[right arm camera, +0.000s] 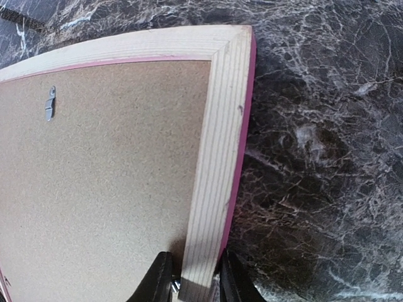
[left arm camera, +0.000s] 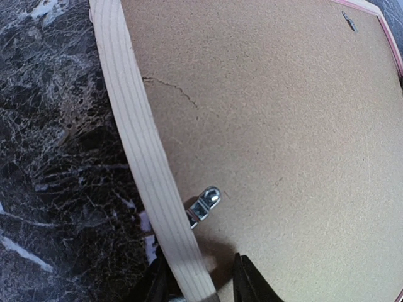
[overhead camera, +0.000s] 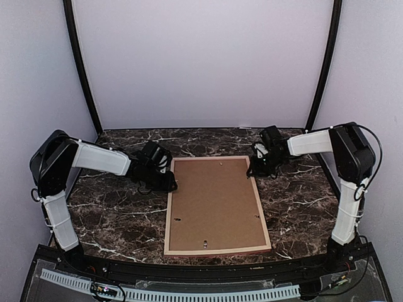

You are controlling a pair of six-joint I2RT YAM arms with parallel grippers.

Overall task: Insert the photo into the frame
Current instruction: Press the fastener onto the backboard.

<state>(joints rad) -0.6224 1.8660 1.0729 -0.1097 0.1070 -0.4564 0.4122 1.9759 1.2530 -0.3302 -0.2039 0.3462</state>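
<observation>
The frame (overhead camera: 217, 251) is laid face down in the middle of the marble table (overhead camera: 113, 220), filled by a brown backing board (overhead camera: 214, 201). At its 10 o'clock corner, the side rail is loosely straddled by the left gripper (left arm camera: 198, 283), a gap being left beside a metal clip (left arm camera: 204, 202). At 1 o'clock, the rail is straddled by the right gripper (right arm camera: 195, 280).

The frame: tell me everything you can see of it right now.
The frame lies flat and face down on the marble table, its long sides running away from the arms. Its pale wood reverse faces up, and bright pink shows along its edges. A brown backing board fills the opening, with small metal tabs at its rim. The left claw straddles the left rail, with a gap showing beside its inner finger. The right claw is part open around the right rail near the far corner.
</observation>
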